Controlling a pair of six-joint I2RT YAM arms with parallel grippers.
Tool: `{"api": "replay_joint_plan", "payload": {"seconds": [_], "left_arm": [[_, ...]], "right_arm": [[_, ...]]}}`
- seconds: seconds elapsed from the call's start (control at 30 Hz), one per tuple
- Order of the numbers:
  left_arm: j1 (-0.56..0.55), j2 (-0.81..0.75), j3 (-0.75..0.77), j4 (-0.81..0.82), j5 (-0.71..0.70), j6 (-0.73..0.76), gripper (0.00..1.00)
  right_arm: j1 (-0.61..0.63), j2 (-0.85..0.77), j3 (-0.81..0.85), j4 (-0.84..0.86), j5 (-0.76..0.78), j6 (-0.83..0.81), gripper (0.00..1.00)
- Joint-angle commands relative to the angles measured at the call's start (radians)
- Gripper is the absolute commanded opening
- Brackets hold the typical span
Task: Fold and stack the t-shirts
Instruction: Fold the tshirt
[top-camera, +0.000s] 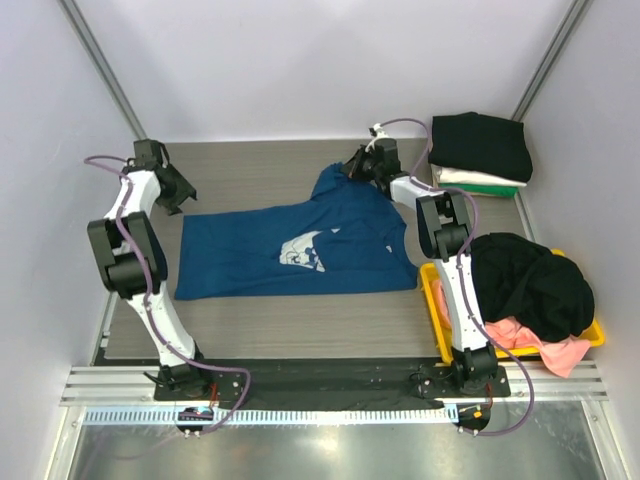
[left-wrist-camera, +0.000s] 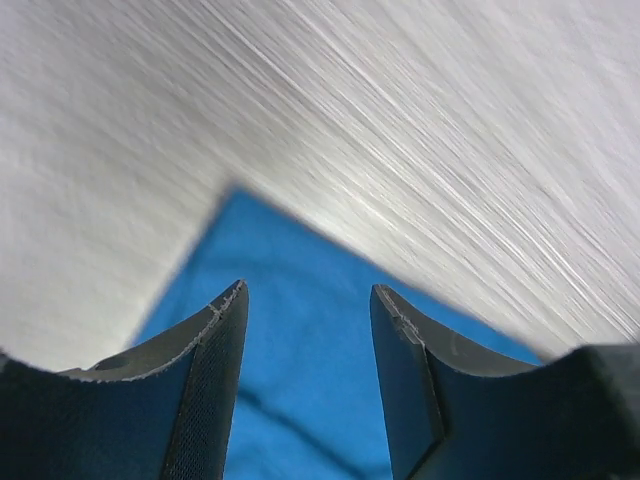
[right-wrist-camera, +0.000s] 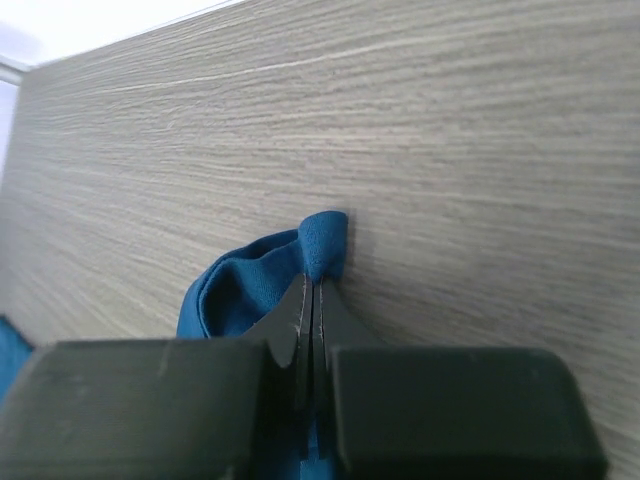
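Right wrist: right hand (right-wrist-camera: 311, 280) clamped on the blue t-shirt (right-wrist-camera: 235, 290); left wrist: left hand (left-wrist-camera: 309, 290) open over its corner.

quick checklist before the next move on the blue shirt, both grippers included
1. right gripper shut on a pinch of the blue t-shirt: ok.
2. left gripper closed on the shirt's corner: not ok, jaws open over it.
3. left fingers touching the fabric: not ok, raised above it.
4. shirt lying flat: not ok, bunched near the right gripper.
5. folded stack apart from the blue shirt: ok.
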Motion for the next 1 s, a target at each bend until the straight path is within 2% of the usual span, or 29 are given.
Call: {"api": "replay_joint_plan", "payload": {"seconds": [0.0, 0.2, 0.33, 0.63, 0.83, 0.93, 0.97], "left_arm": [[0.026, 0.100, 0.120, -0.045, -0.026, 0.037, 0.53], [0.029, 0.231, 0.227, -0.063, -0.066, 0.051, 0.52], [0.029, 0.237, 0.206, -0.063, -0.097, 0.055, 0.51], [0.026, 0.260, 0.174, -0.045, -0.046, 0.042, 0.46], [0.017, 0.265, 0.165, -0.023, 0.016, 0.049, 0.32], [0.017, 0.268, 0.171, -0.017, 0.035, 0.055, 0.11], [0.017, 0.269, 0.175, -0.017, 0.039, 0.058, 0.07]], "right_arm": [[-0.013, -0.052, -0.069, 0.044, -0.057, 0.049, 0.01], [-0.020, -0.040, -0.073, 0.075, -0.107, 0.098, 0.01], [-0.020, -0.032, -0.070, 0.087, -0.120, 0.116, 0.01], [-0.028, -0.020, -0.068, 0.078, -0.125, 0.125, 0.01], [-0.029, -0.014, -0.065, 0.072, -0.136, 0.127, 0.01], [-0.029, -0.014, -0.065, 0.070, -0.139, 0.127, 0.01], [-0.029, -0.014, -0.065, 0.073, -0.140, 0.128, 0.01]]}}
